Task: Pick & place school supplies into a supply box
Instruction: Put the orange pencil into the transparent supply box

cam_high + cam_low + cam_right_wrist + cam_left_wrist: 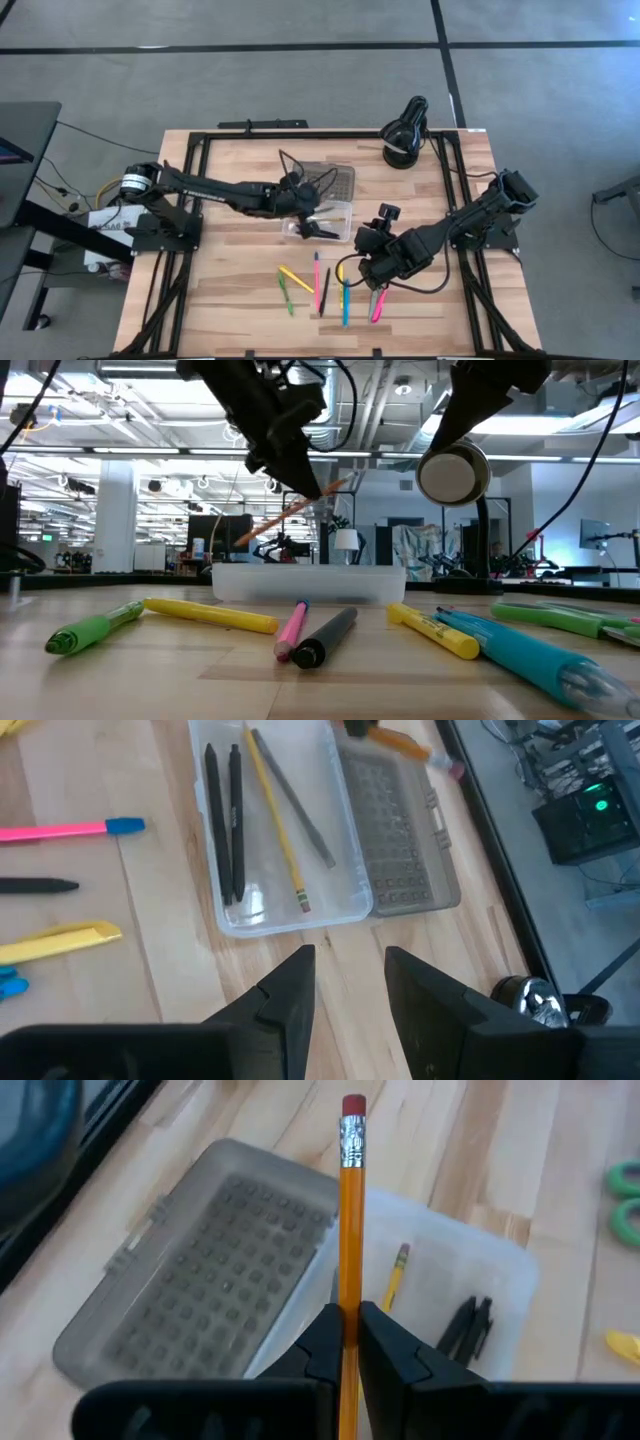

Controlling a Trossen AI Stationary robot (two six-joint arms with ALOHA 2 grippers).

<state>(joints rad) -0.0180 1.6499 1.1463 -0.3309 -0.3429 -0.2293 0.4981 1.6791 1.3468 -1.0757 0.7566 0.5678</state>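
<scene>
My left gripper (350, 1320) is shut on an orange pencil (351, 1230) with a red eraser, above the open clear supply box (322, 212). The box's grey dotted lid (215, 1270) lies open on its far side. Two black pens (225, 820), a yellow pencil (275, 820) and a grey one (295, 805) lie in the box. My right gripper (350, 970) is open and empty, to the near right of the box and above the table. Markers in yellow (295, 277), green (287, 300), pink (317, 280), black (326, 290) and blue (346, 300) lie on the table. My left gripper pinches the orange pencil's shaft (350, 1295) between its two fingertips. The fingers come from above, slanting down. The pencil (290, 510) is tilted and lifted clear, above the box, with its eraser end (353, 1110) over the lid side.
A black round lamp (405, 135) stands at the table's far right. Green scissor handles (625, 1200) show beside the box. Another pink marker (378, 305) lies near the front. A black frame (200, 150) runs along the table's edges.
</scene>
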